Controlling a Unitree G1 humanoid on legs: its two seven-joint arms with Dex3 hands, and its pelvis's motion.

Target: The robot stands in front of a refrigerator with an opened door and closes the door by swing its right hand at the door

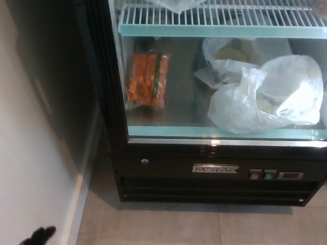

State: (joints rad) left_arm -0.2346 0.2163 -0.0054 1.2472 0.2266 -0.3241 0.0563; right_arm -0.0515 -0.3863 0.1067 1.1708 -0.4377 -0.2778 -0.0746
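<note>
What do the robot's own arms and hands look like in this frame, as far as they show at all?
Very little shows. Only a small black, rounded tip of the left hand pokes in at the bottom left edge, dark and matte against the pale wall. No cables, markings or arm are visible, and whether the hand is open or shut cannot be told. The right hand is out of view.

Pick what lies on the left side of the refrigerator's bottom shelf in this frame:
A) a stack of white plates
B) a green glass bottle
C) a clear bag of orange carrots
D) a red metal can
C: a clear plastic bag of orange carrots lies at the left of the bottom shelf, with crumpled white plastic bags to its right.
</note>
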